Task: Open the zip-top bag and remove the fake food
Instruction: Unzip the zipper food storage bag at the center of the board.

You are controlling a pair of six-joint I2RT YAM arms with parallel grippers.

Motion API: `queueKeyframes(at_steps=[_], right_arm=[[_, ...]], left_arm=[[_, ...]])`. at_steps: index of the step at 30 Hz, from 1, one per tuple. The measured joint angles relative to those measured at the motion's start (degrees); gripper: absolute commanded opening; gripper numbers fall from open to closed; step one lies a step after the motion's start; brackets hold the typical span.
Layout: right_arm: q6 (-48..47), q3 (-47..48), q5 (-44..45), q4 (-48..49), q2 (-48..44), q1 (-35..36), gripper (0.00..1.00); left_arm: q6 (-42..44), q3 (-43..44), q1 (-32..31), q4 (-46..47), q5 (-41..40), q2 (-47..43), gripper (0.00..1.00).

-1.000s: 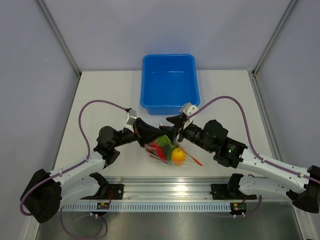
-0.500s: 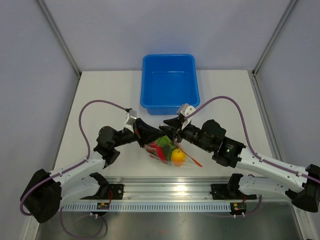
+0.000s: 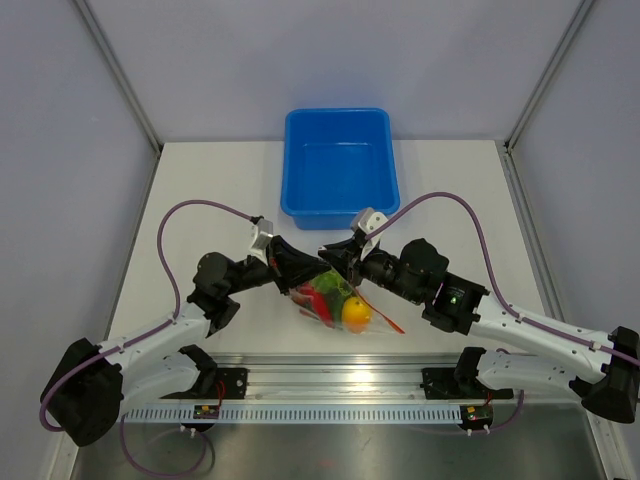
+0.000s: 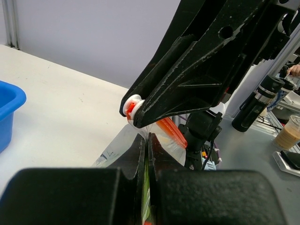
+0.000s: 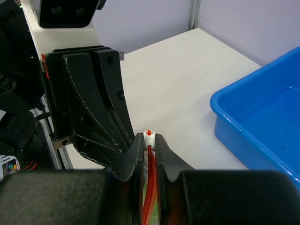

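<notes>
Slanting near-right, zip-top bag (image 3: 330,300), orange zip strip (image 3: 390,322)

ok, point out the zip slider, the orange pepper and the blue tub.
zip slider (image 5: 149,137), right wrist view, its white body between the fingertips.
orange pepper (image 3: 356,312), top view, middle of its rounded side.
blue tub (image 3: 338,114), top view, far rim.

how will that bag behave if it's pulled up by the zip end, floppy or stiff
Probably floppy: the bag is thin crinkled film, sagging around the food. Likely bottom-heavy, as the food bunches at one end. The film may slip, so the right gripper pinching the slider seems wise.
</notes>
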Motion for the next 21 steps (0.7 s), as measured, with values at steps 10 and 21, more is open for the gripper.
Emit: queueKeyframes(at_steps=[10,21], right_arm=[[0.0,0.0,0.0,1.1,0.4,0.0,0.00],[0.2,1.0,0.0,3.1,3.6,0.0,0.00]], left_arm=[[0.1,-0.2,0.0,-4.6,-5.2,-3.1,0.00],[-1.6,-1.2,0.6,-8.8,-11.0,-7.2,0.00]])
